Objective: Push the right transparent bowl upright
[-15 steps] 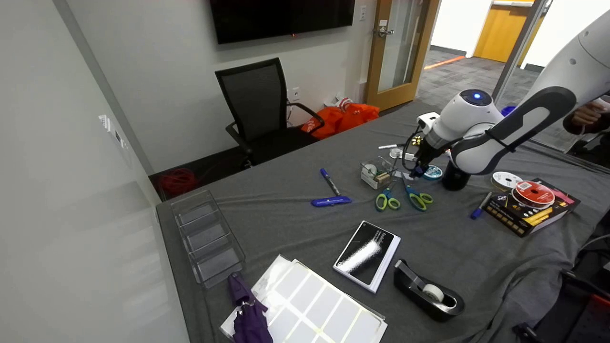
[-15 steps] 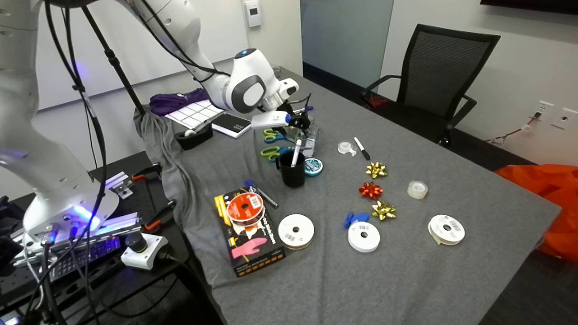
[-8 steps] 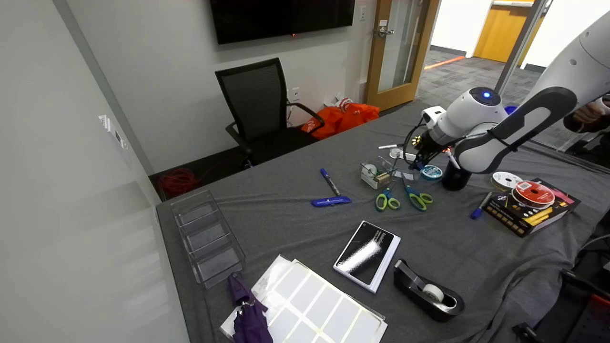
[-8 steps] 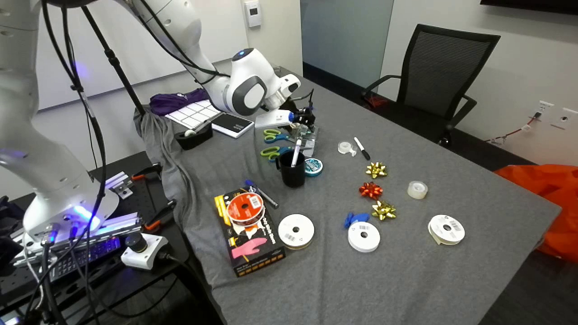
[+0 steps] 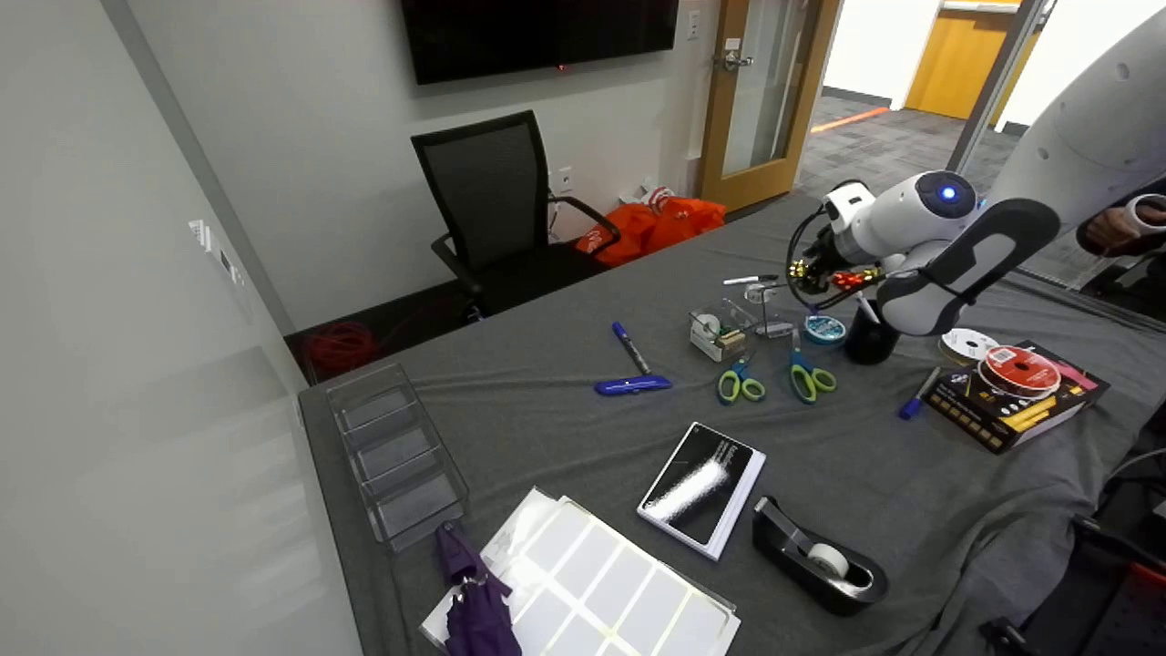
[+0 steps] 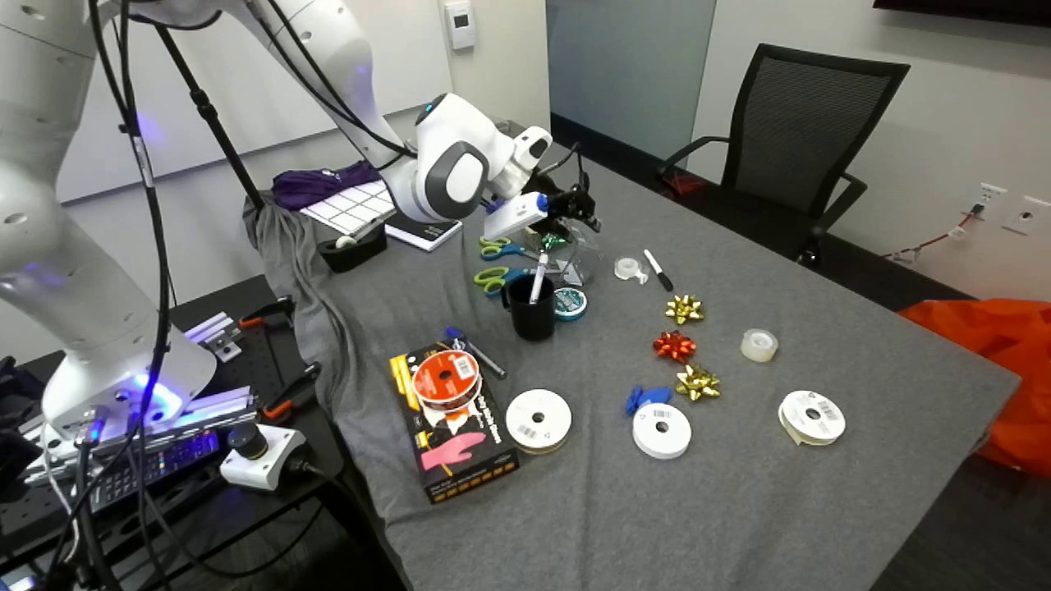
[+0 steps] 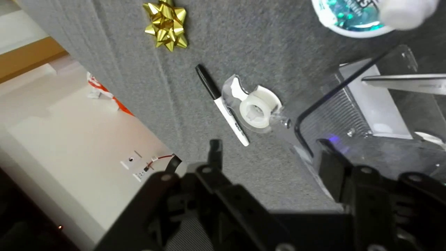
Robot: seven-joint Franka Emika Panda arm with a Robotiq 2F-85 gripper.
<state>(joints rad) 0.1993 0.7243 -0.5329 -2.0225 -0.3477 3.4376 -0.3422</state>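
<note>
The right transparent bowl [image 6: 581, 256] is a clear, box-like container beside the black mug; it stands tilted in an exterior view. In the wrist view its dark rim edge and ribbed clear wall [image 7: 343, 113] fill the right side. A white label-like piece and a metal scissors blade [image 7: 407, 83] show at it. My gripper [image 7: 271, 148] is open, with nothing between its fingers. Its right finger overlaps the bowl's wall; I cannot tell whether they touch. In both exterior views the gripper [image 6: 587, 215] [image 5: 811, 273] is just above the bowl. The left transparent bowl [image 5: 715, 344] is empty.
A black mug [image 6: 532, 316] with a marker and a round teal tin [image 6: 570, 304] stand close by. Two scissors [image 5: 806, 378] [image 5: 740, 384] lie beside the bowls. A tape roll [image 7: 257, 108], a white marker [image 7: 230, 118] and a gold bow [image 7: 166, 26] lie near the gripper.
My gripper has moved up and toward the bows' side of the table. The right bowl has gone from lying low to standing tilted. The scissors nearest it have turned and shifted slightly.
</note>
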